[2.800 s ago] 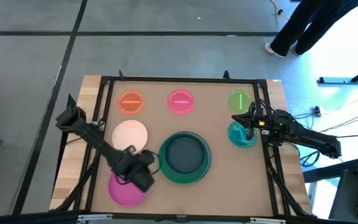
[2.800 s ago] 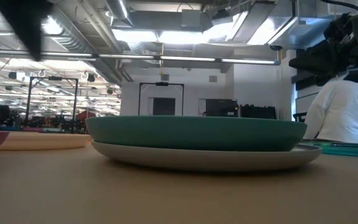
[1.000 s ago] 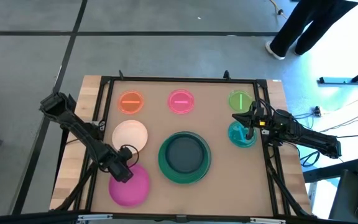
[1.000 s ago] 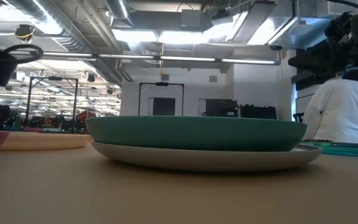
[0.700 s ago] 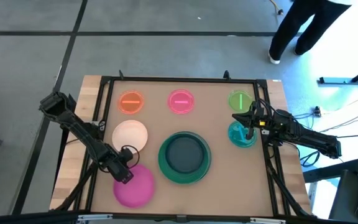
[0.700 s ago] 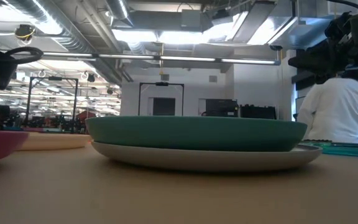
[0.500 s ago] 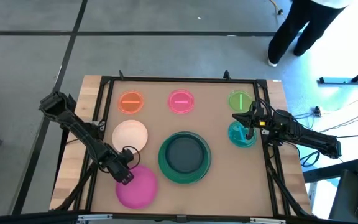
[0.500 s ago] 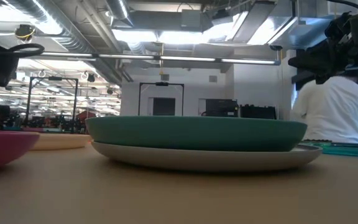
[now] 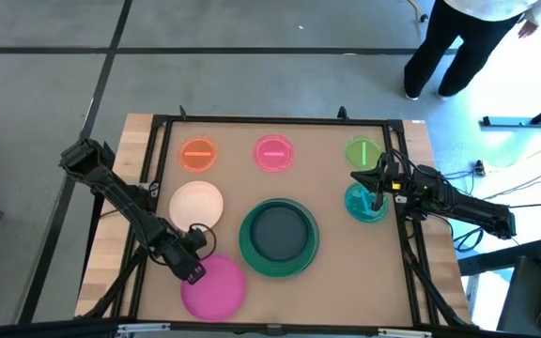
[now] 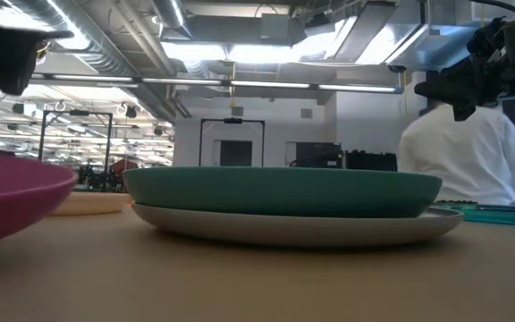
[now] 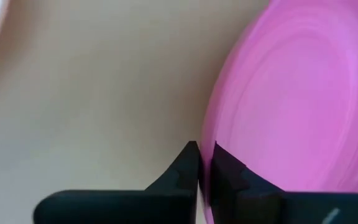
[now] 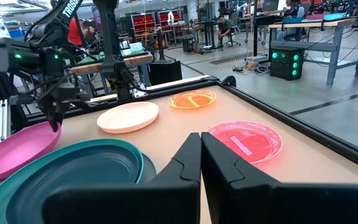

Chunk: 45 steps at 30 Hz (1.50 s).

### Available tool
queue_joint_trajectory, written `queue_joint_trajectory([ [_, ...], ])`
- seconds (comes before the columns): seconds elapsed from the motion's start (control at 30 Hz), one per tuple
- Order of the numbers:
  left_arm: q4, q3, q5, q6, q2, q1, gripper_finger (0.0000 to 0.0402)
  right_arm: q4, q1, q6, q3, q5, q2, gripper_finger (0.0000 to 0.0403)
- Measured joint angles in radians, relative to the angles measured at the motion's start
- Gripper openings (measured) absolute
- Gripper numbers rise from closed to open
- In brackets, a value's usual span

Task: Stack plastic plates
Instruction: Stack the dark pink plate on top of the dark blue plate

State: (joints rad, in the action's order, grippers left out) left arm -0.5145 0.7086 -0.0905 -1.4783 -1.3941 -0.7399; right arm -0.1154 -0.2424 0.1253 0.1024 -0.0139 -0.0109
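A magenta plate is near the table's front left, and my left gripper is shut on its rim. It also shows tilted in the right wrist view and at the left of the low view. A large teal plate with a dark centre sits on a grey plate mid-table. A cream plate lies flat to the left. Orange, pink and green small plates line the far side. My right gripper is shut over a small teal plate. My left gripper pinches the magenta plate's rim between its two fingers, at the plate's far-left edge. One finger is outside and the other on the inner face. The fingers slant down from the table's left. The plate sits tilted; whether its low edge rests on the table I cannot tell.
A black frame runs around the table's edges. Bare tabletop lies to the right of the teal plate. A person walks beyond the far right corner and shows in a white top in the low view.
My left gripper has gone slightly toward the table's left edge and slightly toward its near edge, and has shut on the magenta plate. The plate has shifted right and now stands higher and more tilted in the low view. The person beyond the table has moved.
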Motion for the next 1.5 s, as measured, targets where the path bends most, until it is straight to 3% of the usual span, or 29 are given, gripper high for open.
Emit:
queue_joint_trajectory([
  [0.47, 0.007, 0.112, -0.06, 0.072, -0.001, 0.005, 0.0009, 0.0, 0.0, 0.0, 0.0, 0.007, 0.0, 0.0003],
  [0.6, 0.011, 0.151, -0.127, 0.08, 0.0, 0.032, 0.0009, 0.0, 0.0, 0.0, 0.0, 0.007, 0.0, 0.0003],
  [0.87, 0.145, 0.164, -0.223, 0.147, 0.0, 0.133, 0.0009, 0.0, 0.0, 0.0, 0.0, 0.007, 0.0, 0.0003],
  [1.23, 0.181, 0.164, -0.447, 0.157, -0.019, 0.305, 0.0026, 0.0, 0.0, 0.0, 0.0, 0.007, 0.0, 0.0003],
  [1.5, 0.263, 0.164, -0.439, 0.21, -0.114, 0.418, 0.0029, 0.0, 0.0, 0.0, 0.0, 0.007, 0.0, 0.0003],
])
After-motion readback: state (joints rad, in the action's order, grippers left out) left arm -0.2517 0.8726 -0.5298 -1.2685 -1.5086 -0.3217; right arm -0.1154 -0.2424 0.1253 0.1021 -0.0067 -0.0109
